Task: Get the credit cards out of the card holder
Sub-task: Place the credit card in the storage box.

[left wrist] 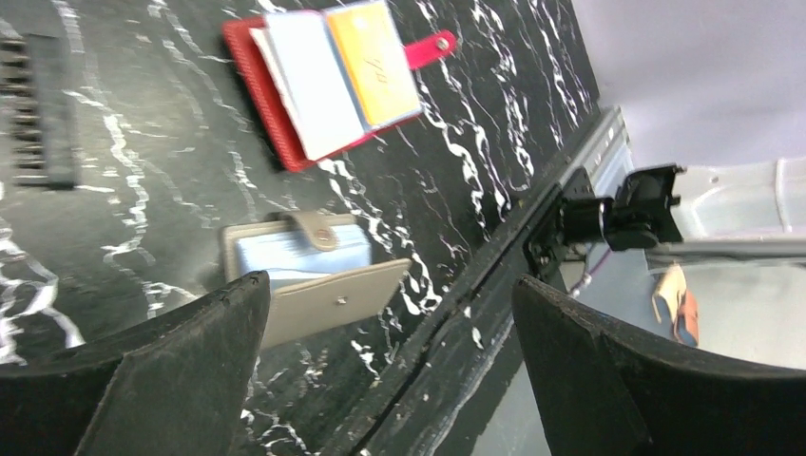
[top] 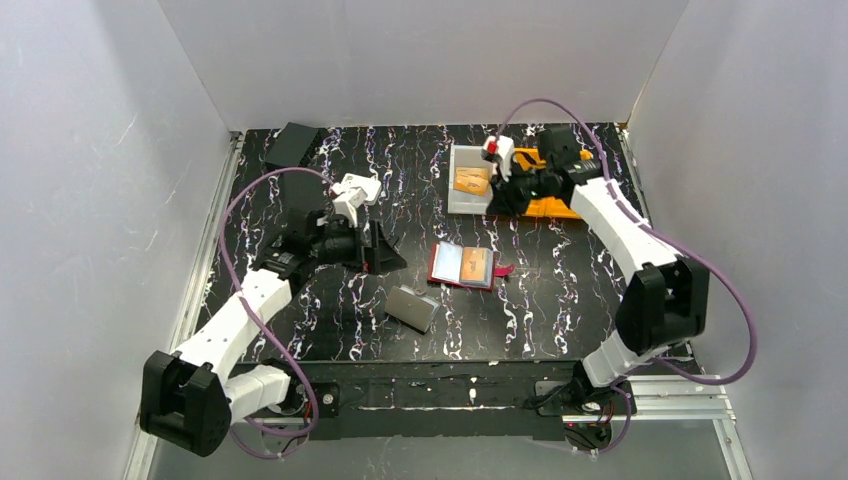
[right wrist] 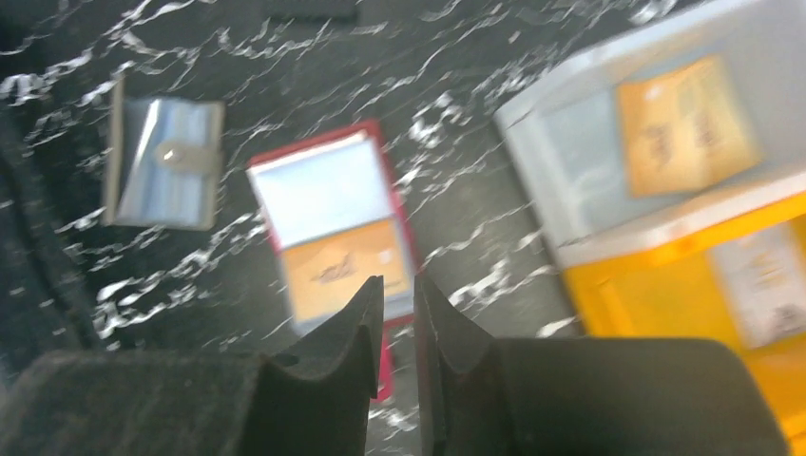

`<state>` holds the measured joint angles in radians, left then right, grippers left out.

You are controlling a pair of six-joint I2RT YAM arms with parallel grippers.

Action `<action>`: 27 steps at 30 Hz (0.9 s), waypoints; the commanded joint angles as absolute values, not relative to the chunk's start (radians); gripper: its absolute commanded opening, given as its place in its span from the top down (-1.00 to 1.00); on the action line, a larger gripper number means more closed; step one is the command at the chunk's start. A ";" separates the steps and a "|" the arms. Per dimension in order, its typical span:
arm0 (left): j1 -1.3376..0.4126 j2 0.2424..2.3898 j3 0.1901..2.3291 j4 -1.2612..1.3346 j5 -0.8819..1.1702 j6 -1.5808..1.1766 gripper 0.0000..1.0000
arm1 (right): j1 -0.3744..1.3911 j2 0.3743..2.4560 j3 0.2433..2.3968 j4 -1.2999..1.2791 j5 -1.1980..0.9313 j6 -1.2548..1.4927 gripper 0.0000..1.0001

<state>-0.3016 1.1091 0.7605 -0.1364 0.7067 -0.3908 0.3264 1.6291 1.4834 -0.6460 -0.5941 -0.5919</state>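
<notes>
Card holder (top: 462,266) lies open mid-table, an orange-gold credit card (left wrist: 373,62) showing in its clear sleeve. I see a grey case (top: 411,308) just beside it on the near-left, flap open. R gripper (right wrist: 397,285) hangs by the white tray (top: 456,205) at the far right, fingers at a narrow slit w/ nothing between. Another orange card (top: 471,180) lies in that tray. L gripper (left wrist: 390,285) is spread wide, empty, left of the holder.

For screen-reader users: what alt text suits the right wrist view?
The right gripper, fingers barely apart and empty, fills the foreground. Beyond: open red card holder showing an orange card, grey case left, white tray with another card right.
</notes>
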 commanded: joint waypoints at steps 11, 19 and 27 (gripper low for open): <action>-0.701 1.424 0.996 -0.130 0.331 -0.553 -0.76 | -0.054 1.262 0.798 0.063 -0.958 -0.010 0.05; -0.770 1.639 1.147 -0.161 0.280 -0.617 -0.76 | -0.071 1.286 0.714 0.199 -0.984 0.171 -0.02; -0.767 1.762 1.173 -0.013 0.374 -0.670 -0.68 | 0.078 1.417 0.699 0.198 -0.867 0.277 0.00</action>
<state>-0.7685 1.7298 1.1305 -0.0826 0.3355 -0.6338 -0.0212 1.3880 0.7097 0.1593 -0.9340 0.2028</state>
